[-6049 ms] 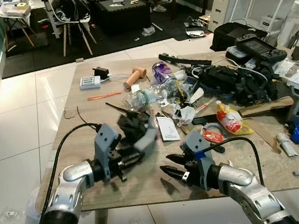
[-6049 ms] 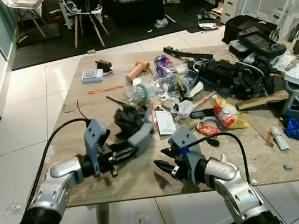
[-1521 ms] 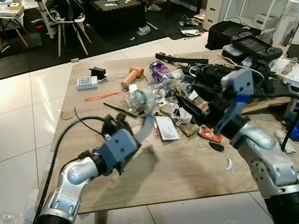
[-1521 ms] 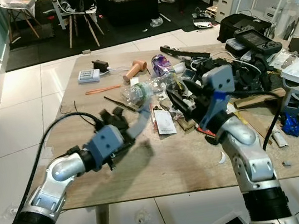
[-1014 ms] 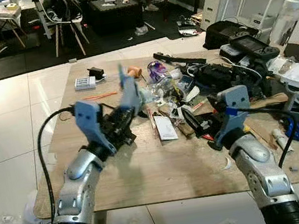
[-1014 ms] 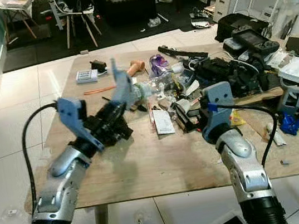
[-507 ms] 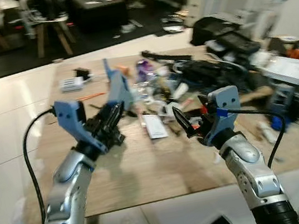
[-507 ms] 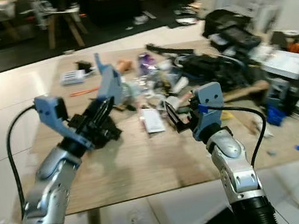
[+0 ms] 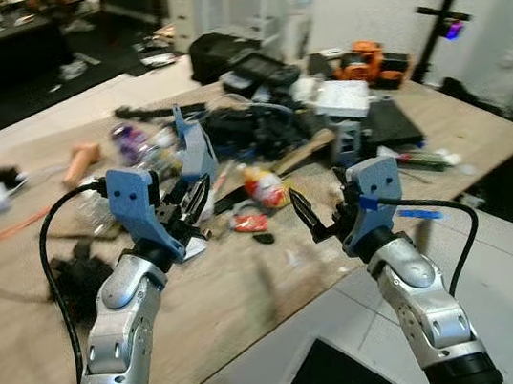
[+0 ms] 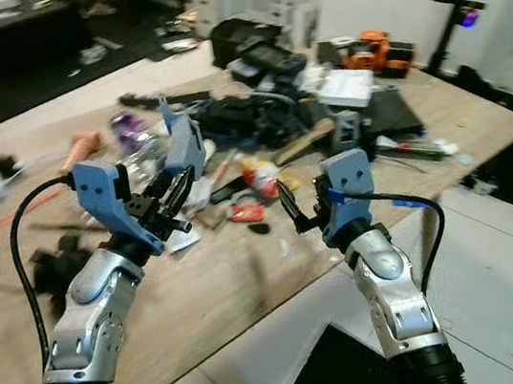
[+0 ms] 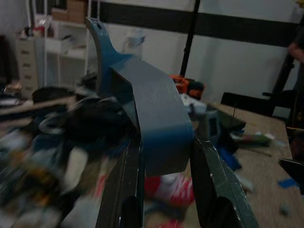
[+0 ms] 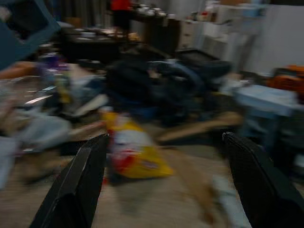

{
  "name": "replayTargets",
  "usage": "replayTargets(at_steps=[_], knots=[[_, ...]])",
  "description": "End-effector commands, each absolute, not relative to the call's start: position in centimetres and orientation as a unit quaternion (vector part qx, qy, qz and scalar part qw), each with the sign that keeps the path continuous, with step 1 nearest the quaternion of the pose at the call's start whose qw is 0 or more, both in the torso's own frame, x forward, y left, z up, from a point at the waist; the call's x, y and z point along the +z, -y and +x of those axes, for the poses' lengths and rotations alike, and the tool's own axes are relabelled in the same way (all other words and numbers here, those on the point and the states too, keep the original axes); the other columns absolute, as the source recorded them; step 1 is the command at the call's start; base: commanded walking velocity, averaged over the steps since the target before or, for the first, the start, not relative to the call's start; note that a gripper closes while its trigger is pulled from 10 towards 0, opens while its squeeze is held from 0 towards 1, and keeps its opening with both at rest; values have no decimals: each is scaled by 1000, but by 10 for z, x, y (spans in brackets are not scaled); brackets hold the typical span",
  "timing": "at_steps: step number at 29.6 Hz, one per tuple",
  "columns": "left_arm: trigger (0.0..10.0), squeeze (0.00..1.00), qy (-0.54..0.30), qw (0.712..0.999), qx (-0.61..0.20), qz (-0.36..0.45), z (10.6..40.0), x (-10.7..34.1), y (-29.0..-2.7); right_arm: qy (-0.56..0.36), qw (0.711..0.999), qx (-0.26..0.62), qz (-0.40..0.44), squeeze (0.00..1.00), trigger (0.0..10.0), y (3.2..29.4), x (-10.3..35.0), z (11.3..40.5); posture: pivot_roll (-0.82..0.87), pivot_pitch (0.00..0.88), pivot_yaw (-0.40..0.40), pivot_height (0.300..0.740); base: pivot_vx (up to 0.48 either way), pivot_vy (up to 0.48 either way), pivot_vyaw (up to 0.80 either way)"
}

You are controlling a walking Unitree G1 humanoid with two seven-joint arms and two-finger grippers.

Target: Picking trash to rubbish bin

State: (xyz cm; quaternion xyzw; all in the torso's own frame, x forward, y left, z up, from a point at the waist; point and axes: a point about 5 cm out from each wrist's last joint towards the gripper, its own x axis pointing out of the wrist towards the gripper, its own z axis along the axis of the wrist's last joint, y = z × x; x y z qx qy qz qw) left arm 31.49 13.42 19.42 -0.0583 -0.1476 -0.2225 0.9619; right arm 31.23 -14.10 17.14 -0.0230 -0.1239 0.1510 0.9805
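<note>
Head views: left end effector (image 9: 190,202) raised above the cluttered table (image 9: 243,295), clamped on a curved blue plastic strip (image 9: 194,148); right end effector (image 9: 324,221) empty, fingers spread wide. No bin visible. Left wrist view: strip (image 11: 152,123) pinched between both fingers. Right wrist view: yellow snack packet (image 12: 133,152) ahead. Advice: keep firm grip while turning; locate bin before release.

— What did your left gripper (image 9: 192,198) hold?

— I had its fingers clamped on a bent blue-grey plastic piece (image 9: 194,150), raised above the wooden table (image 9: 242,291).

— And your right gripper (image 9: 317,220)?

— I held it spread and bare, above the table, near a yellow-and-red packet (image 9: 261,188) in the clutter.
</note>
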Motion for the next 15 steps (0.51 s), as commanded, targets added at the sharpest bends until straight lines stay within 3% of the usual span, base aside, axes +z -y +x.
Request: replayTargets(at_steps=[1,15], knots=[[10000,0,150,964,-213,-55,315,192,-133,131,980,150,-28,0,10000,142,173,311,-85,40,-61,740,0,0,-800],[10000,0,153,967,-198,-34,316,189,-133,137,978,157,-31,0,10000,139,174,312,-86,29,-62,740,0,0,-800]])
